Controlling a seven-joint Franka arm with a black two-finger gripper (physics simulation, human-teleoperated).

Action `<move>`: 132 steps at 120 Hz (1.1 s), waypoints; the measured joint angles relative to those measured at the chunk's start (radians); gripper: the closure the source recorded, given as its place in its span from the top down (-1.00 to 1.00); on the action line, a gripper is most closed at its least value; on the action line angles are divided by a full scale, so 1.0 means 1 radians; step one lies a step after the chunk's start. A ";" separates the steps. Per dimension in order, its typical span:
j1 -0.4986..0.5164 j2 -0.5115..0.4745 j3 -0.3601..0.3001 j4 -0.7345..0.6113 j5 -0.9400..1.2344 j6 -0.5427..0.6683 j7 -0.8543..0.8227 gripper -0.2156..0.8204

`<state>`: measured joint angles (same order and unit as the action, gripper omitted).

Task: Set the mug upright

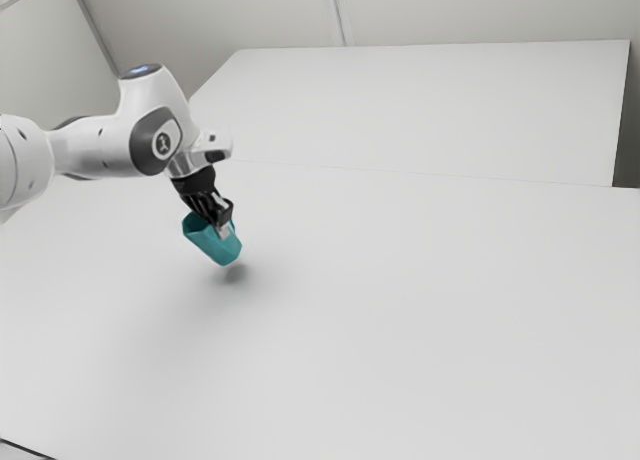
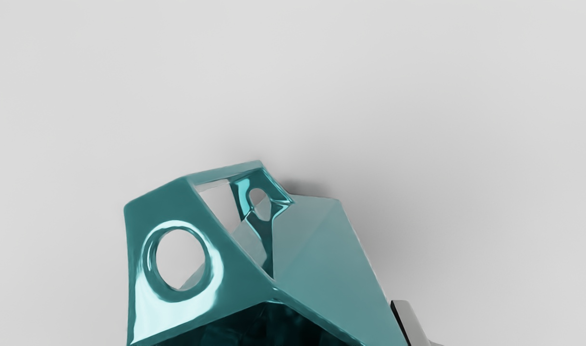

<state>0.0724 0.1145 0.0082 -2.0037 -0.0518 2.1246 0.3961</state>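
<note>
Because the faceted teal mug [image 1: 212, 244] hangs slantwise over the white bench [image 1: 400, 330], left of frame centre, pinched by the pale-tipped fingers [image 2: 410, 322], its long axis, mouth toward upper left, base lower right, likely needs swinging vertical.

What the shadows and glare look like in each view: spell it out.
Exterior view: soft light, with a small dark shadow just below the tilted teal mug and a fainter, wider shade around it on the white tabletop; wrist view: pale, glossy glare curving around the mug's round hole, deep shade inside its mouth, and a blurry-edged shadow beside it.
</note>
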 joint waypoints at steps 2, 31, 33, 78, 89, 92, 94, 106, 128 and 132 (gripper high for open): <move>0.001 0.003 -0.002 -0.002 0.002 0.004 -0.006 -0.93; 0.004 0.058 -0.021 -0.007 0.029 0.039 -0.074 -0.93; 0.004 0.062 -0.023 -0.007 0.030 0.040 -0.078 -0.93; 0.003 0.118 -0.043 0.018 0.049 0.051 -0.135 -0.65; 0.003 0.114 -0.050 0.023 0.050 0.051 -0.143 -0.25; 0.003 0.111 -0.051 0.023 0.050 0.051 -0.145 -0.16; 0.003 0.108 -0.052 0.024 0.050 0.050 -0.146 -0.11; 0.003 0.070 -0.058 0.023 0.051 0.044 -0.152 0.15; 0.002 0.012 -0.070 0.098 0.048 -0.018 -0.159 0.40; 0.002 0.013 -0.071 0.136 0.047 -0.040 -0.160 0.43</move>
<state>0.0740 0.1278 -0.0624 -1.8673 -0.0048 2.0843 0.2365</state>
